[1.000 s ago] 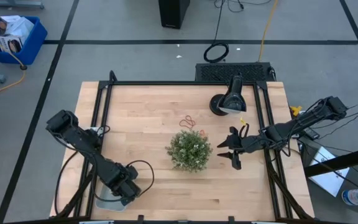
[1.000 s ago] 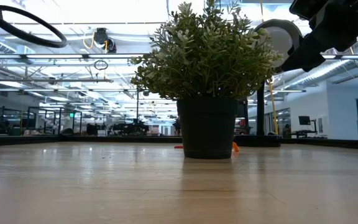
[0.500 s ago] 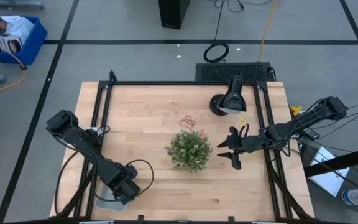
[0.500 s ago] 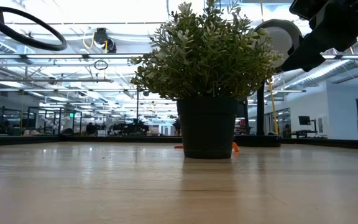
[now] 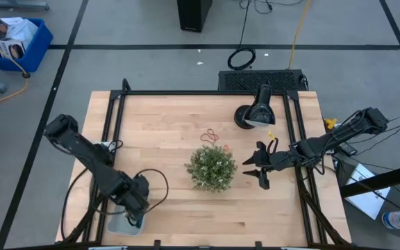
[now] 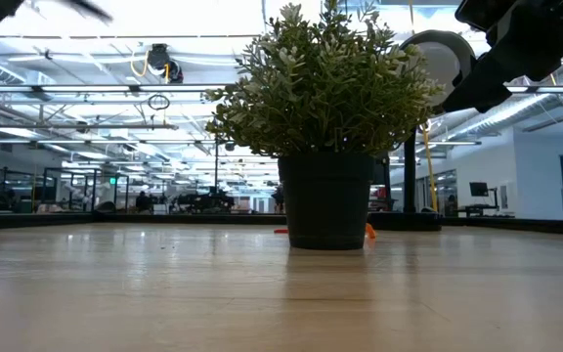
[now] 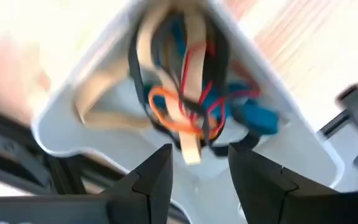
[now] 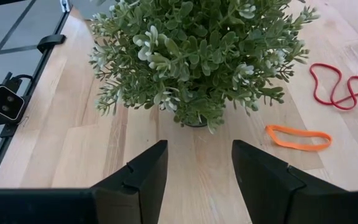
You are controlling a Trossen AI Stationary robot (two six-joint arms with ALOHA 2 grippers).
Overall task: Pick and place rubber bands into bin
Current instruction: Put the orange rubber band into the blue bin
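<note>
The pale-blue bin [image 5: 119,225] [image 7: 104,118] sits at the table's near left corner and holds a heap of rubber bands [image 7: 188,93] in orange, red, blue, tan and dark colours. My left gripper [image 5: 135,208] [image 7: 199,171] hovers over the bin, open, with nothing between its fingers. A red band [image 5: 210,135] [image 8: 339,84] and an orange band [image 5: 225,147] [image 8: 298,138] lie flat on the wood just beyond the potted plant [image 5: 212,167] [image 8: 197,50]. My right gripper [image 5: 258,169] [image 8: 199,168] stands open to the right of the plant, pointing at it.
The plant [image 6: 325,127] stands at the table's middle, between my two grippers. A black lamp-like stand [image 5: 254,112] is at the far right. Black frame rails [image 5: 117,118] run along the table's sides. Bare wood lies between the plant and the bin.
My left arm has risen and swung a little toward the table's left edge, staying over the bin; its cable loop has left the low view's upper left corner. My right arm, the plant and the two loose bands have kept still.
</note>
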